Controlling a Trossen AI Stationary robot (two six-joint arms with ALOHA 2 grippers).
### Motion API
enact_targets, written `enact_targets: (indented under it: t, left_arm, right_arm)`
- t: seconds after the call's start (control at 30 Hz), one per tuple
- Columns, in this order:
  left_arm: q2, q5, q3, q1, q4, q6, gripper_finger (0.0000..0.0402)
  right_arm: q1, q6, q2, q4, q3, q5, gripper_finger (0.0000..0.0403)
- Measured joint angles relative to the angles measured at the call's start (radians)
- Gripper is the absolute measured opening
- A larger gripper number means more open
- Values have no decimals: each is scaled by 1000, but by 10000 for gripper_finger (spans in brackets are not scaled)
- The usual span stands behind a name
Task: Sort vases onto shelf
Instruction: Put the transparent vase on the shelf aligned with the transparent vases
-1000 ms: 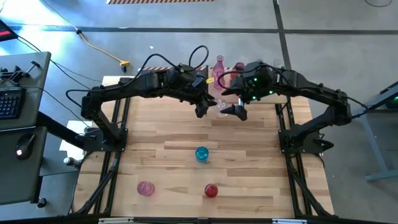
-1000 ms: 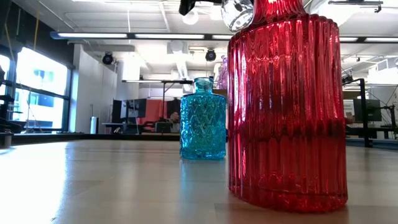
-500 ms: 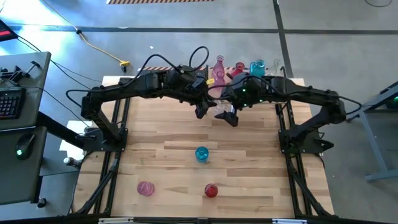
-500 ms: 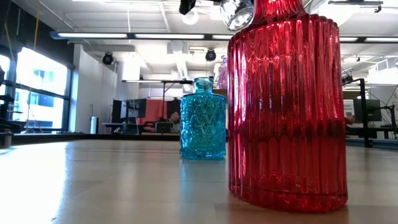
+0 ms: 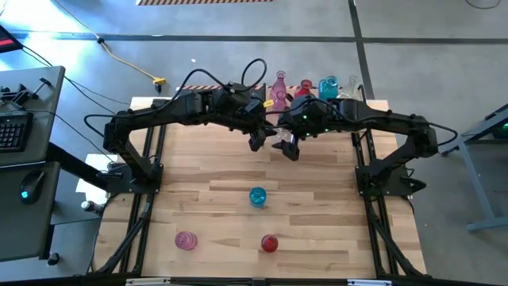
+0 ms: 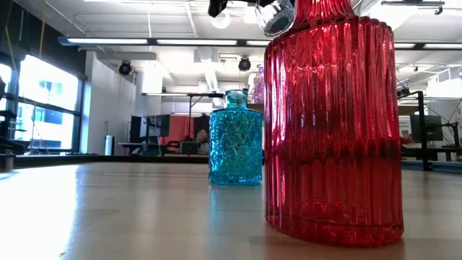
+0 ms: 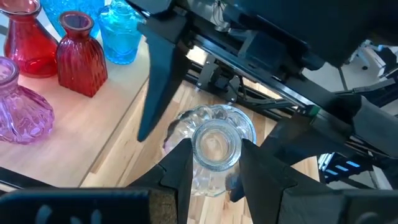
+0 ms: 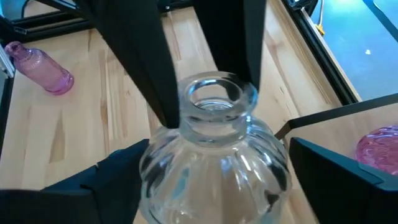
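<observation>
Between my two sets of jaws, at the far middle of the desk (image 5: 238, 171), sits a clear vase (image 7: 214, 146). My left gripper (image 7: 214, 163) has its fingers (image 7: 180, 165) pinched on the neck of that vase, one on each side just under the rim, so it has hold of it. My right gripper (image 8: 211, 162) is spread wide around the same vase's round belly; its fingers (image 8: 339, 171) stand clear of the glass on both sides, gripping nothing. From overhead the two grippers meet nose to nose, left (image 5: 258, 137) and right (image 5: 287, 145), with the clear vase hidden under them.

Just beyond the jaws lies the shelf (image 7: 81, 134), a paler board. Standing on it past the left jaws are a pink vase (image 7: 18, 115), a ribbed red vase (image 7: 79, 56), another red one (image 7: 28, 40) and a blue vase (image 7: 121, 34). Overhead they show as a short row behind both grippers.

Well behind the jaws, on my side of the desk, three vases are still loose: a blue one (image 5: 257, 196) nearest the jaws, a red one (image 5: 270, 243) farther back and a pink one (image 5: 186, 240) off to the left of it. At desk height the red (image 6: 332, 123) stands upright and fills the front, with the blue (image 6: 235, 139) upright behind it.
</observation>
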State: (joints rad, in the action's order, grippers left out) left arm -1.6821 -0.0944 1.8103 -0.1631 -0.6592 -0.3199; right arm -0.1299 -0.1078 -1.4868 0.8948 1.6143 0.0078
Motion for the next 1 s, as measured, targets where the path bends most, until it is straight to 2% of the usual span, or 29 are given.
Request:
enact_targets:
  t: [0.27, 0.53, 1.0]
  left_arm:
    - [0, 3, 0, -1, 0, 8, 100]
    - [0, 3, 0, -7, 22, -9, 118]
    - [0, 34, 0, -6, 29, -45, 121]
  right_arm:
    - [0, 0, 1, 5, 0, 1, 270]
    - [0, 0, 3, 4, 0, 0, 271]
    - [0, 3, 3, 4, 0, 2, 273]
